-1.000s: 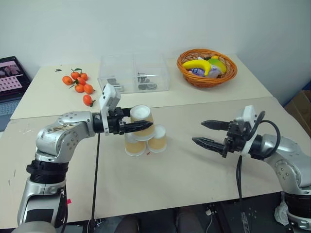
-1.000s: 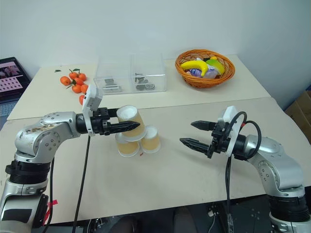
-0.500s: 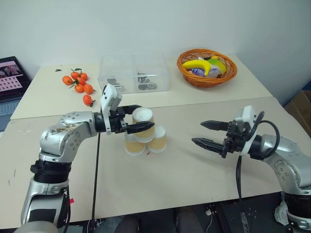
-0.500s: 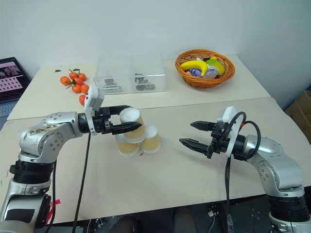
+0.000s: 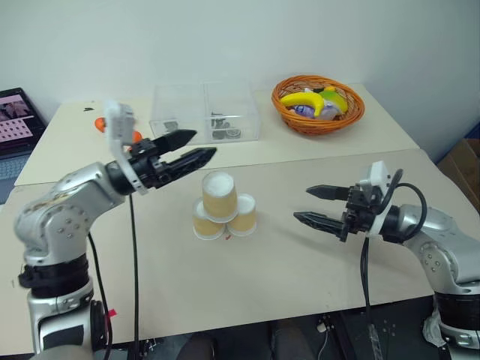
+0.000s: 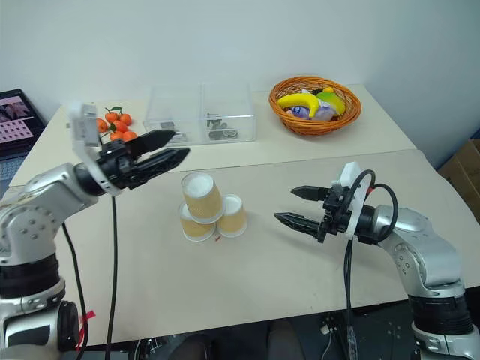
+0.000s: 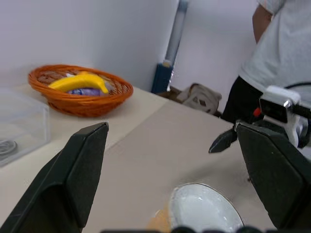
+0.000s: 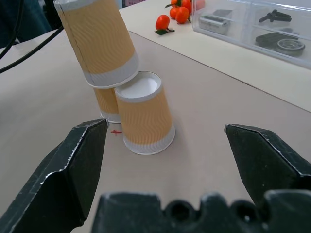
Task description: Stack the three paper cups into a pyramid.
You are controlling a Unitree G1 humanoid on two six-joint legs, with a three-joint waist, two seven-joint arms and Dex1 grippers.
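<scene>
Beige tabletop [image 5: 300, 270] is carrying three tan paper cups [image 5: 223, 207] stacked pyramid-style around its middle, top one sitting tilted. Left gripper [image 5: 189, 146] is hovering above-left, jaws apart; right gripper [image 5: 313, 205] is waiting level beside them, jaws apart, slightly farther.

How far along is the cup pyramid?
Done: two cups stand upside down side by side on the table, and the top cup rests on them, tilted. In hand: nothing; the left gripper and the right gripper are open, clear of the stack. Left: perhaps straightening the top cup.
</scene>
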